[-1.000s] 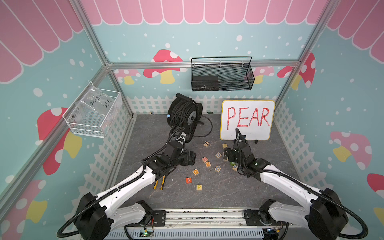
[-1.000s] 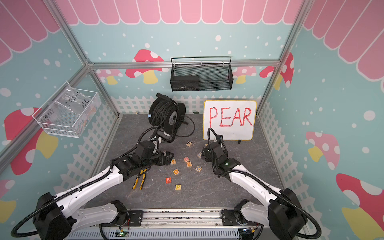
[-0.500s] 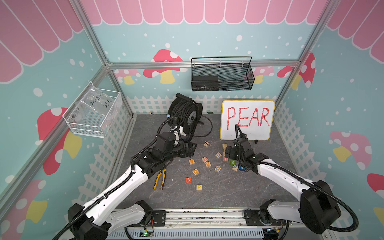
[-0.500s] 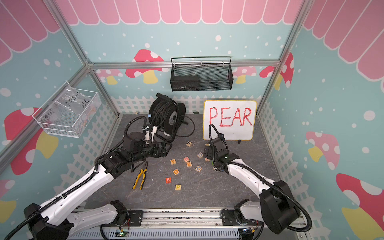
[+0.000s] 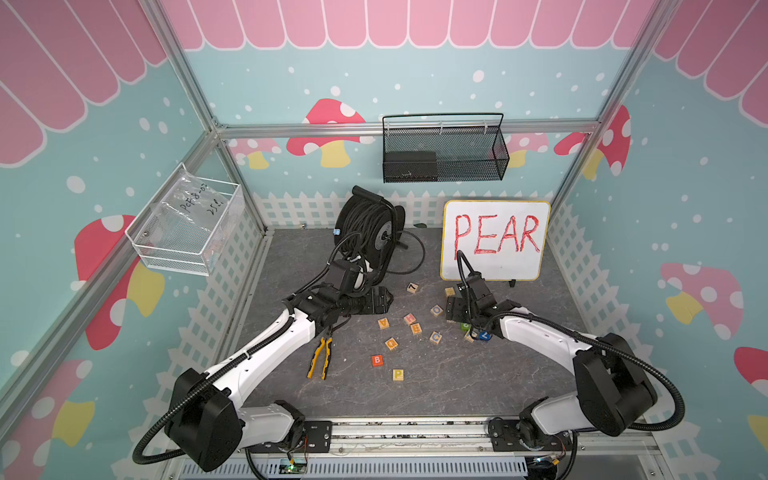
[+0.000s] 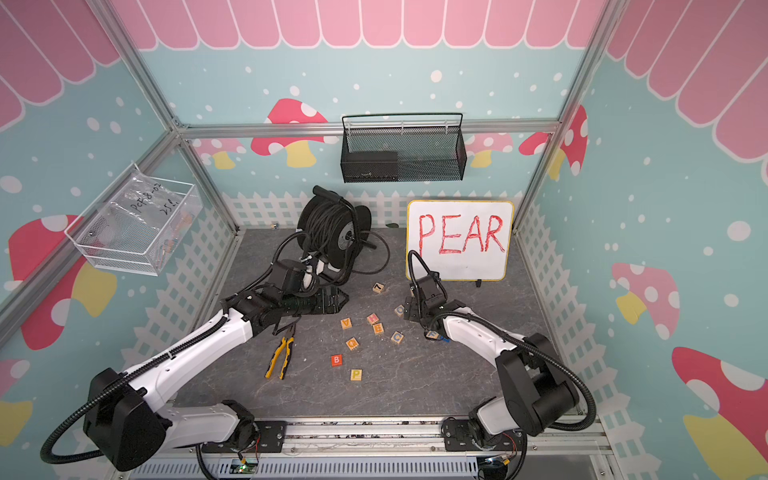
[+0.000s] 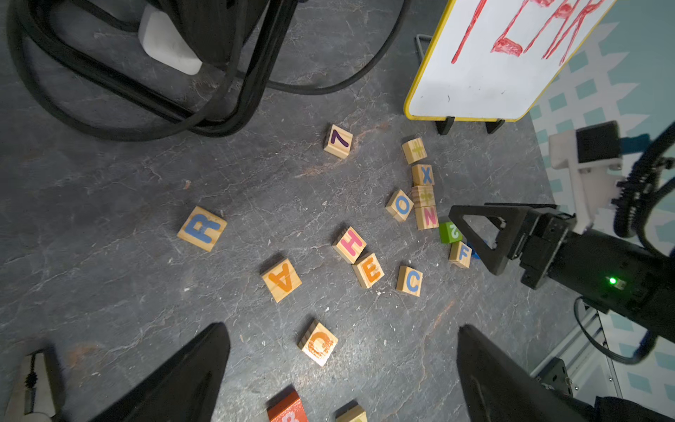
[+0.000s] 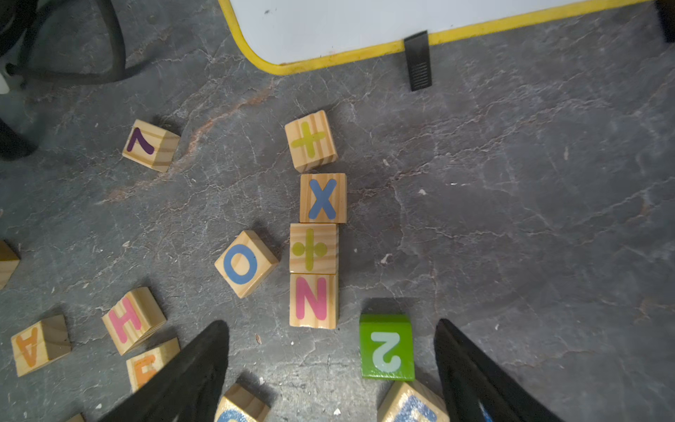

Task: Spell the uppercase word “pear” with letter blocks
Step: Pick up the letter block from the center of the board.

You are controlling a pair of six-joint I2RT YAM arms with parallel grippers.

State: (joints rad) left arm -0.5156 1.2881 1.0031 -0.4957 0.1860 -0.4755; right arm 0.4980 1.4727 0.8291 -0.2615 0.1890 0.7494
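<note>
The P block point(image 5: 398, 375) lies nearest the front, beside a red B cube point(image 5: 377, 360). The A block point(image 5: 383, 323) and E block point(image 5: 415, 328) sit mid-table among other blocks. The blue R block point(image 7: 202, 228) shows only in the left wrist view, apart from the cluster. My left gripper point(image 5: 384, 301) hovers open above the blocks, fingers wide with an orange-lettered block point(image 7: 318, 343) below. My right gripper point(image 8: 330, 329) is open low over the table. A green 2 cube point(image 8: 386, 347) lies between its fingers point(image 8: 471, 369), untouched.
A whiteboard reading PEAR point(image 5: 494, 241) stands at the back right, a black cable reel point(image 5: 370, 228) at the back middle. Yellow pliers point(image 5: 321, 357) lie front left. A line of blocks ending in N point(image 8: 313, 301) sits ahead of the right gripper.
My left gripper has barely moved. The right arm has lowered, its gripper staying over the blocks near the whiteboard.
</note>
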